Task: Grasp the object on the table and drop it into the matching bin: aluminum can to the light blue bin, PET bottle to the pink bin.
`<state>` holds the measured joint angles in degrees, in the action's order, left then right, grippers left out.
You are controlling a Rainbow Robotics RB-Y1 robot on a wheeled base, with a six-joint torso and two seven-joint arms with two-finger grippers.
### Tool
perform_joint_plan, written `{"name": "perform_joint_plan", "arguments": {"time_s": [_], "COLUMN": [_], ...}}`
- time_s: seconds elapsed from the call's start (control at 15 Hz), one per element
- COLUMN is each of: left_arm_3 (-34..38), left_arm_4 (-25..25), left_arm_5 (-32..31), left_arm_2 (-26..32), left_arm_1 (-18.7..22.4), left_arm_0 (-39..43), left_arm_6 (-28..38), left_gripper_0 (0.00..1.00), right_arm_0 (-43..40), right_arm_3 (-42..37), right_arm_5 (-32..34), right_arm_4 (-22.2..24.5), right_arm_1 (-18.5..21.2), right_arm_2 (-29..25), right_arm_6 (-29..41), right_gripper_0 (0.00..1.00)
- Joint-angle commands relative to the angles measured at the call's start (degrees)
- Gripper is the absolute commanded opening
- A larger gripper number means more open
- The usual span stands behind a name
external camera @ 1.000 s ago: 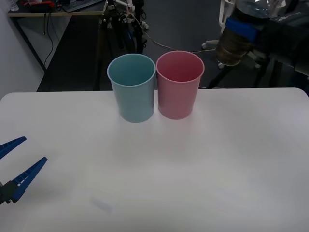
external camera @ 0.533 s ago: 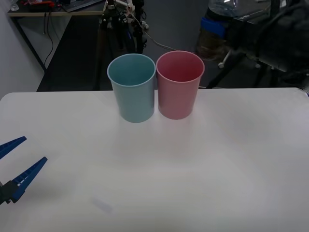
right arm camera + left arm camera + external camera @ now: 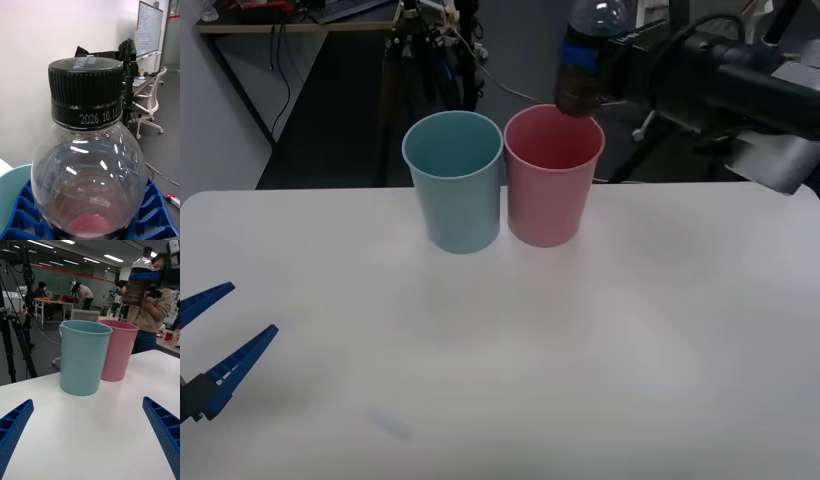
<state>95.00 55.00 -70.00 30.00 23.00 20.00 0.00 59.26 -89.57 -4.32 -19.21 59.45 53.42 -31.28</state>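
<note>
There were two tall tapered plastic bins, one light blue and one pink, and one small dark-capped transparent plastic bottle.

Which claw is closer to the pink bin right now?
Right. The right claw holds the PET bottle just above the pink bin rim; the left claw sits open, low over the table's near-left edge.

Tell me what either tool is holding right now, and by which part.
The right tool holds the bottle upright by its body, below the neck, above the pink bin. The left tool is open and holds nothing.
</note>
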Motion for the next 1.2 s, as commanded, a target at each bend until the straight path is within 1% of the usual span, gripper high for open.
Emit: {"name": "perform_joint_plan", "arguments": {"time_s": [0.07, 0.27, 0.47, 0.67, 0.93, 1.0, 1.13, 1.2], "left_arm_3": [0.0, 0.0, 0.0, 0.0, 0.0, 0.0, 0.0, 0.0], "left_arm_4": [0.0, 0.0, 0.0, 0.0, 0.0, 0.0, 0.0, 0.0], "left_arm_5": [0.0, 0.0, 0.0, 0.0, 0.0, 0.0, 0.0, 0.0], "left_arm_2": [0.0, 0.0, 0.0, 0.0, 0.0, 0.0, 0.0, 0.0], "left_arm_1": [0.0, 0.0, 0.0, 0.0, 0.0, 0.0, 0.0, 0.0], "left_arm_0": [0.0, 0.0, 0.0, 0.0, 0.0, 0.0, 0.0, 0.0], "left_arm_6": [0.0, 0.0, 0.0, 0.0, 0.0, 0.0, 0.0, 0.0], "left_gripper_0": [1.0, 1.0, 1.0, 1.0, 1.0, 1.0, 1.0, 1.0], "right_arm_0": [1.8, 1.8, 2.0, 2.2, 2.2, 2.2, 2.2, 2.2], "right_arm_3": [3.3, 6.7, 9.6, 11.3, 11.4, 11.4, 11.4, 11.4], "right_arm_5": [0.0, 0.0, 0.0, 0.0, 0.2, 0.3, 0.2, 0.2], "right_arm_4": [0.5, 3.7, 6.2, 7.0, 7.3, 7.3, 7.3, 7.1], "right_arm_1": [-2.8, -6.8, -9.7, -11.4, -11.5, -11.5, -11.5, -11.5], "right_arm_2": [1.7, 1.7, 1.7, 1.6, 1.7, 1.6, 1.7, 1.6], "right_arm_6": [-0.3, -0.3, -0.3, -0.2, -0.2, 0.0, 0.2, 0.5], "right_gripper_0": [0.0, 0.0, 0.0, 0.0, 0.0, 0.02, 0.9, 1.0]}}
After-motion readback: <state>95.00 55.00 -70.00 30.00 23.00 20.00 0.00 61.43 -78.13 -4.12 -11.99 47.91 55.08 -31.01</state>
